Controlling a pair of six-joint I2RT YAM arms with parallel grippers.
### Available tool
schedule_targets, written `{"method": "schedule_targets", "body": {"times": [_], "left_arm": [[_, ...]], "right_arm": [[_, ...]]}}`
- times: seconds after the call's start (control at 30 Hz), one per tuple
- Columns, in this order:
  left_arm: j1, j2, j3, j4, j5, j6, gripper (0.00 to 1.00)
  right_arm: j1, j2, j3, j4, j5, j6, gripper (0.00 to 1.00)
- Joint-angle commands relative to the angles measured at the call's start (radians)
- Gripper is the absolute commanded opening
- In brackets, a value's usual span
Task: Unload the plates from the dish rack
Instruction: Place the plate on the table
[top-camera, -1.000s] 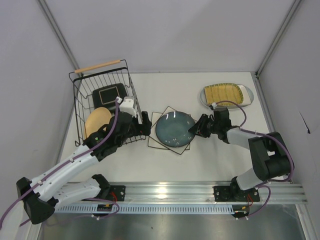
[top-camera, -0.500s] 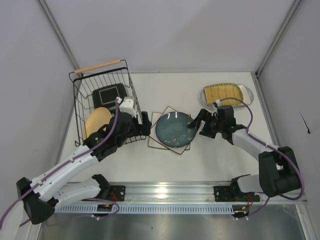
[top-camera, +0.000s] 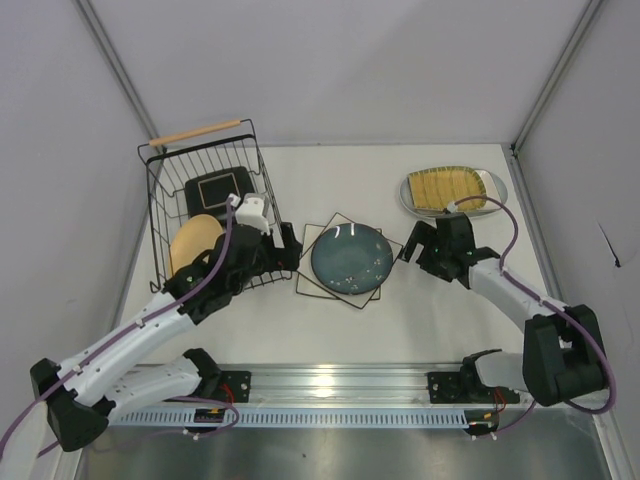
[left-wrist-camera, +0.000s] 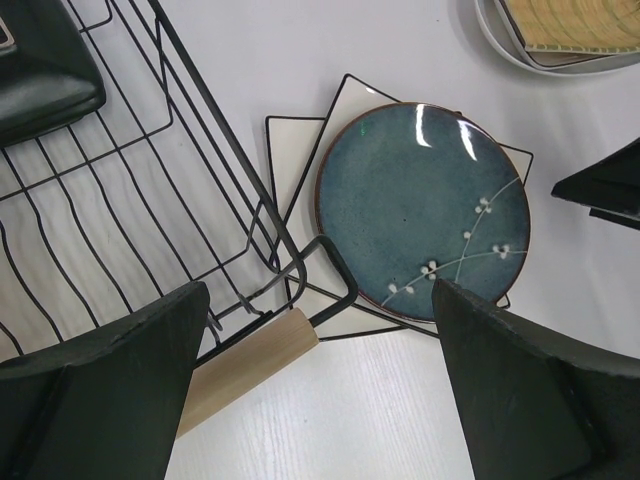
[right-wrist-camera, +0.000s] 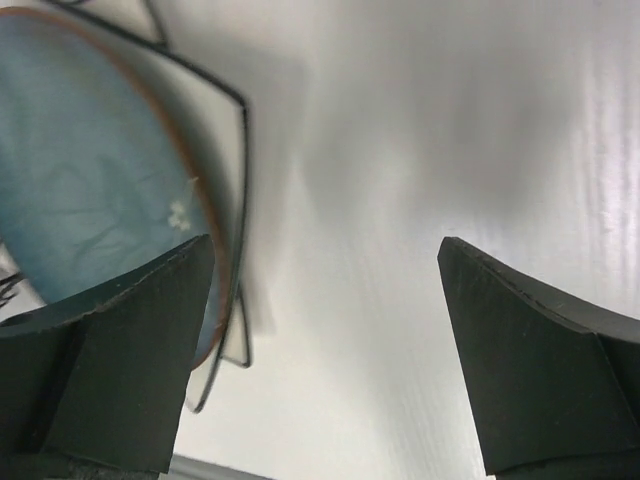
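The left fingers (left-wrist-camera: 110, 400) and right fingers (right-wrist-camera: 530, 350) are spread, empty. The tan plate (top-camera: 195, 243), tilted inside the dish rack (top-camera: 158, 200), is best pinched at its upper rim and lifted straight upward.

Top camera looks down from behind over the whole table (top-camera: 400, 320); both wrist cameras look down from close by, all three sharing the teal speckled plate (left-wrist-camera: 420, 210)

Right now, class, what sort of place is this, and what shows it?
Likely a lab robot cell, not a kitchen: grey walls box in a white table, the left arm and right arm mount on an aluminium rail, and a dish rack and teal plate are laid out.
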Motion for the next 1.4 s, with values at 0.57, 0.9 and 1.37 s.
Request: {"method": "schedule_targets", "body": {"times": [0.57, 0.9, 1.37], "left_arm": [[0.017, -0.077, -0.023, -0.030, -0.005, -0.018, 1.00], [0.017, -0.094, -0.034, -0.047, -0.005, -0.025, 1.00], [0.017, -0.094, -0.037, -0.063, -0.011, -0.027, 1.00]], "right_arm": [[0.087, 0.397, 0.205, 0.140, 0.115, -0.028, 0.13], [0.089, 0.532, 0.377, 0.115, 0.092, -0.086, 0.13], [0.092, 0.748, 0.631, 0.065, 0.026, -0.151, 0.14]]}}
